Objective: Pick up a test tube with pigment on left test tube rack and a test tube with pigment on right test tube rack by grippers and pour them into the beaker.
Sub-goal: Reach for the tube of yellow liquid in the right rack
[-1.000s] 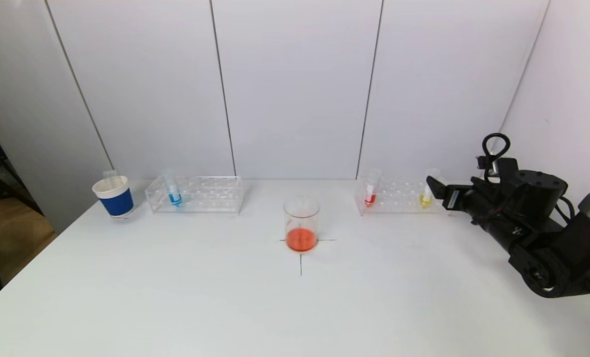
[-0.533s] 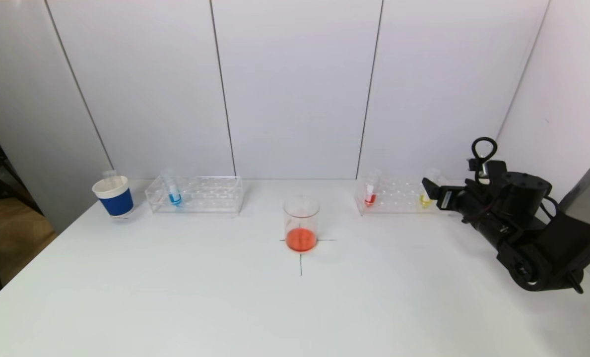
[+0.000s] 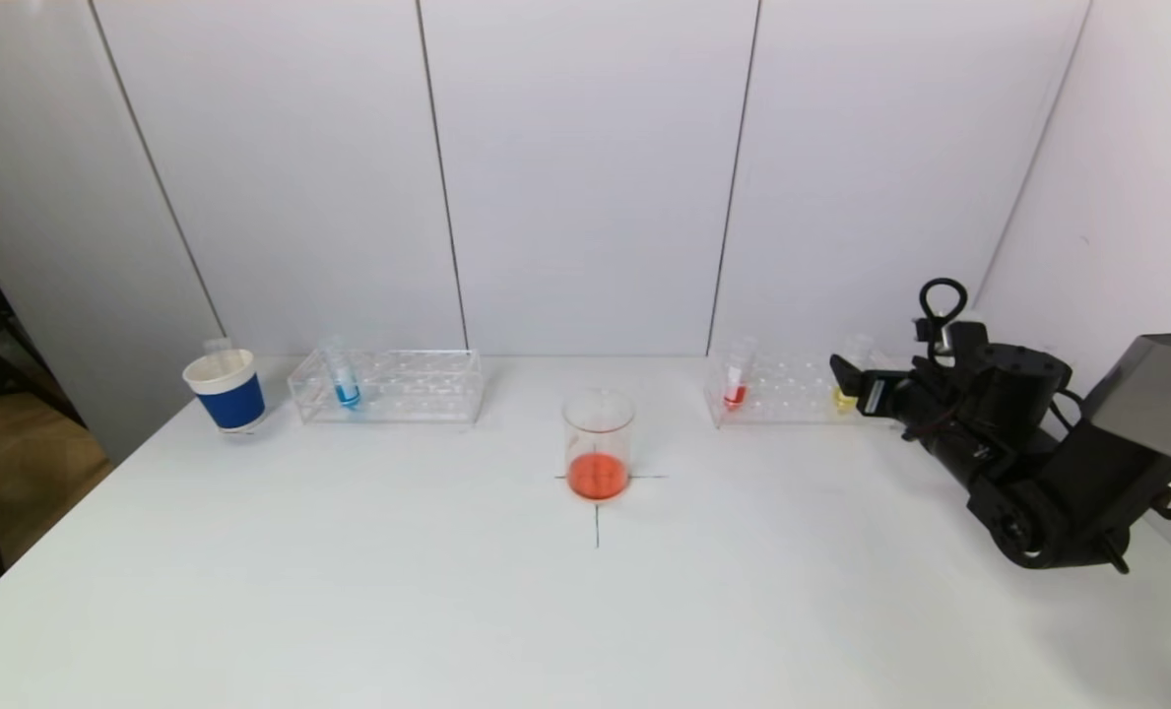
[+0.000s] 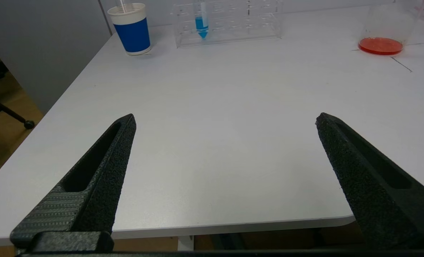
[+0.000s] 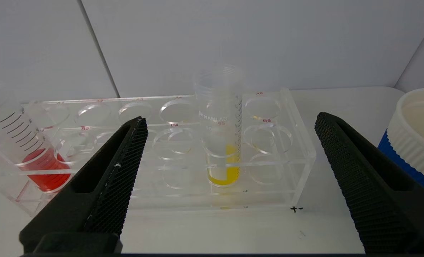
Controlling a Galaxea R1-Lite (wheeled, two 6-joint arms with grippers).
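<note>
Head view shows the right pincer [image 3: 846, 384] wide open at 3 o'clock on the worktop [image 3: 585, 611], right by the yellow tube [image 5: 221, 142] in the right rack [image 5: 297, 157]. At 12 o'clock stands the beaker [image 3: 599, 443]. At 10 o'clock, the blue tube [image 3: 345, 379] waits. The left pincer [image 4: 226, 119] hangs open over the near edge, holding nothing.

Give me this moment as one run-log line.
right gripper: open, lined up on yellow tube in right rack | left gripper: open, parked over near table edge | beaker: orange liquid
</note>
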